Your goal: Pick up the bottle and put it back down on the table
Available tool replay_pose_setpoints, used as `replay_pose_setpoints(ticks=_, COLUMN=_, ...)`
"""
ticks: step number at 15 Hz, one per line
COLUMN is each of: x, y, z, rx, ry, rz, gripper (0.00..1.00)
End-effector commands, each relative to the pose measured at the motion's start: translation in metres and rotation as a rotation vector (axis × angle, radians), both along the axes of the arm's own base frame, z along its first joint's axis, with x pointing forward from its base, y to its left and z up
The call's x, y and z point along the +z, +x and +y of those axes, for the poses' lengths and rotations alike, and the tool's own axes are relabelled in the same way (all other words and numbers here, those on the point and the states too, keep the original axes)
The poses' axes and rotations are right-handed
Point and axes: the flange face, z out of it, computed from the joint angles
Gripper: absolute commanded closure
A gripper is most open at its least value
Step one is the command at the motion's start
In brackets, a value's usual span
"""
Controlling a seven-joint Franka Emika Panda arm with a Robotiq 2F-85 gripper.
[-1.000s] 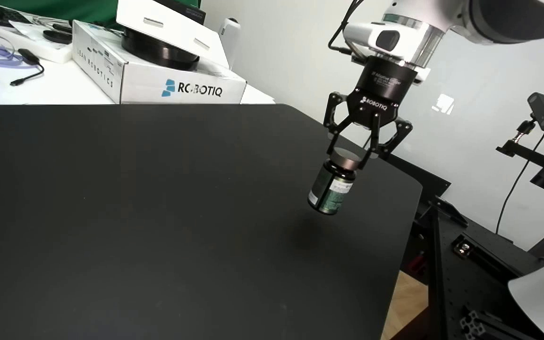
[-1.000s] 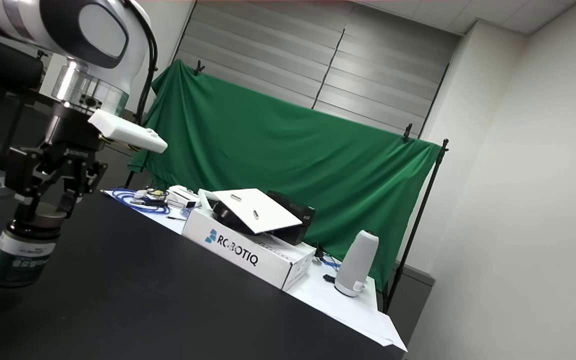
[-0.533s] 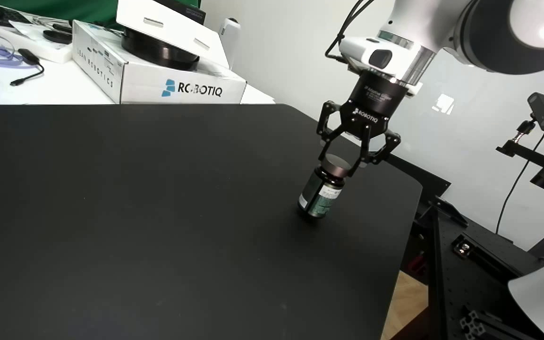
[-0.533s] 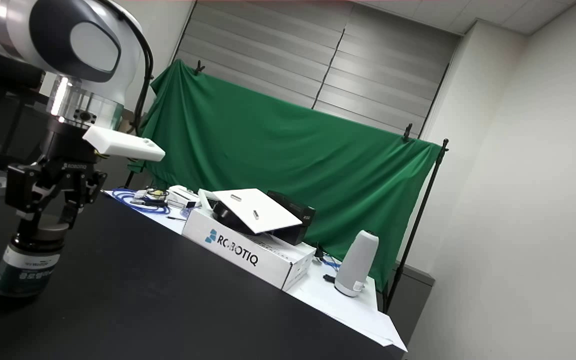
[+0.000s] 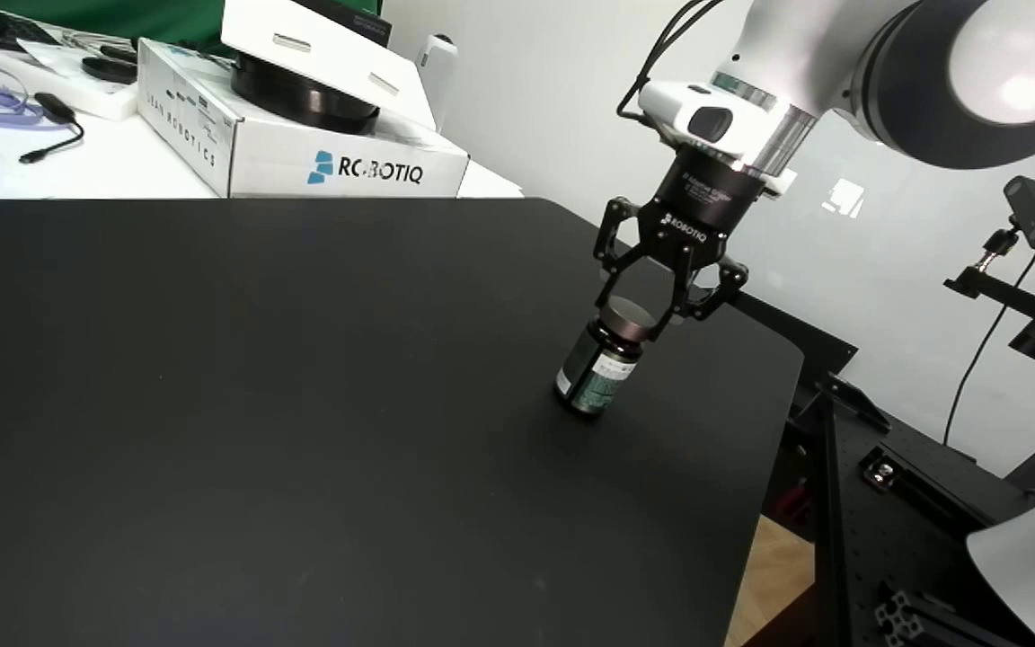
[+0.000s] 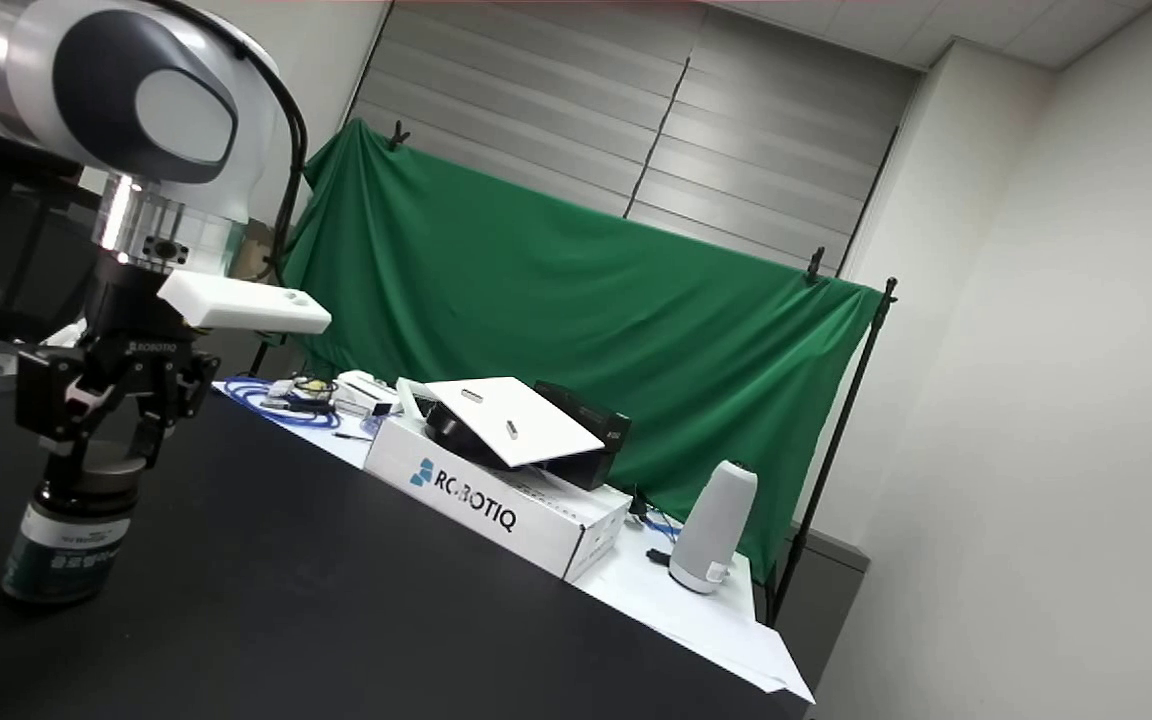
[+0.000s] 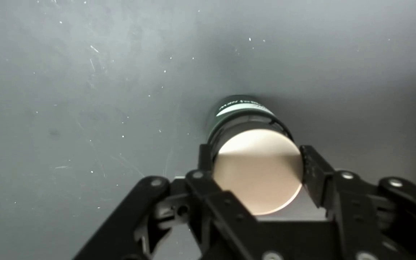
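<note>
Wrist view, filled almost whole by the table (image 7: 96, 90), greyish there, yet matte black in both exterior views. Behind it, in an exterior view, a wide green cloth (image 6: 576, 250), fixed with dark clips (image 6: 816, 264) along its top. Along the far edge of the table, a white worktop (image 5: 122, 171). At an upper corner in both exterior views, a white and dark robot arm (image 5: 805, 49). Resting upon the worktop, a long white box (image 5: 279, 166) with printed letters, carrying a tilted white panel (image 6: 526, 405) on top. Near one end of this box, in an exterior view, a pale upright device (image 6: 716, 525).

At the end of the arm, the black gripper (image 5: 631, 318), directed down toward the table and clamped on the bottle (image 5: 604, 361). Dark body with a greenish and white label (image 5: 603, 391), situated at the table surface or only just over it, well apart from the white box. Leaning in the same line as the gripper in both exterior views; cannot tell real tilt from slant of the camera. Cannot tell, either, contact or thin gap between its base and the table. Smaller again, the round cap (image 7: 258, 177), pinkish in the wrist view, held between the two fingers (image 7: 314, 173). Smallest, white specks (image 7: 164, 71) and fine scratches (image 7: 62, 167) over the table.
</note>
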Motion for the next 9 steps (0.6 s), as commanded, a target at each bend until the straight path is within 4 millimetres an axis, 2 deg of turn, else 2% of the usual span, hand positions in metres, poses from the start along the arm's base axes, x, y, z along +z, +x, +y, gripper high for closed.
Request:
replay_pose_setpoints(ticks=1, x=0.005, y=-0.002, z=0.002, rx=-0.034, ry=0.006, rz=-0.003, gripper=0.08)
replay_pose_setpoints(ticks=2, x=0.01, y=-0.002, z=0.004, rx=-0.033, ry=0.009, rz=0.001, gripper=0.02)
replay_pose_setpoints(ticks=3, x=0.017, y=-0.002, z=0.005, rx=-0.033, ry=0.014, rz=0.001, gripper=0.0)
replay_pose_setpoints(ticks=9, x=0.068, y=-0.01, z=0.013, rx=-0.031, ry=0.027, rz=0.026, gripper=0.0)
